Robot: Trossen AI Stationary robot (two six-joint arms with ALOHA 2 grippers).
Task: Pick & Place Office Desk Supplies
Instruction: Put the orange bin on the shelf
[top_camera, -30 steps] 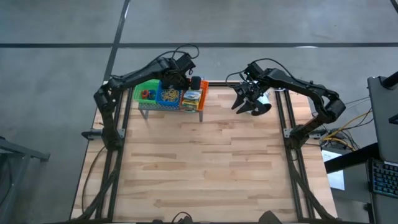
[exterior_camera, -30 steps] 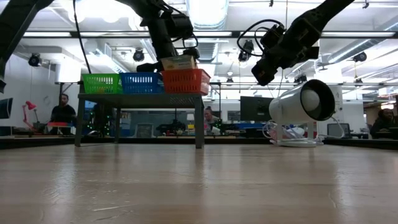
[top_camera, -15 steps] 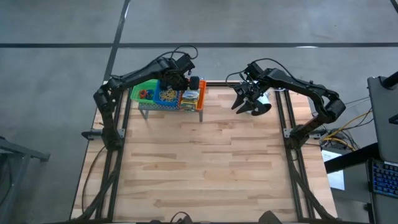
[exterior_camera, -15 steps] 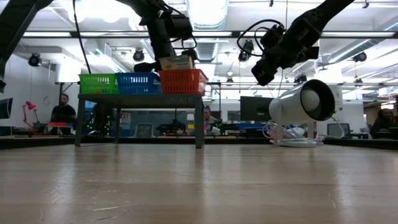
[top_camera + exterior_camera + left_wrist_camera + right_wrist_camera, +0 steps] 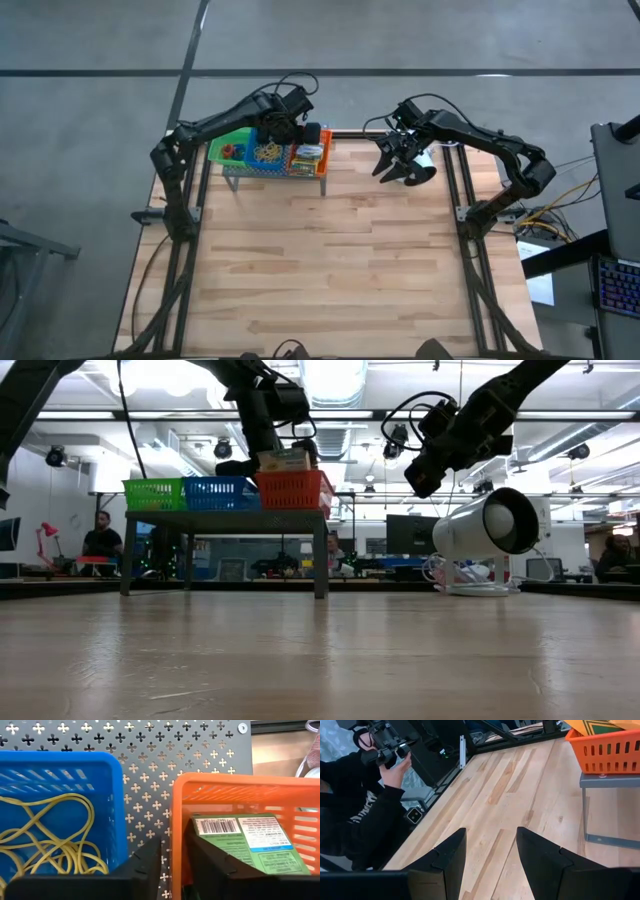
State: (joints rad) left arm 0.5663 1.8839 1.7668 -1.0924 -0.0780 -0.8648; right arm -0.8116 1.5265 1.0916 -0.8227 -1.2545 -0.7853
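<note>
Three trays on the shelf [image 5: 272,168] at far left: green [image 5: 153,494], blue [image 5: 60,810], orange [image 5: 240,820]. Left gripper [image 5: 172,865] straddles orange tray's wall, fingers slightly parted, beside the box [image 5: 250,842] inside. Right gripper [image 5: 398,170] hovers far right, partly open, empty.

Two dark jointed arms, looping black cables, matte black angular fingers.

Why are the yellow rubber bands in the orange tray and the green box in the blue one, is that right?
Not quite, they are swapped. The left wrist view shows the yellow rubber bands lying in the blue tray, and the green printed box sitting in the orange tray. Both trays stand side by side on the grey perforated shelf.
</note>
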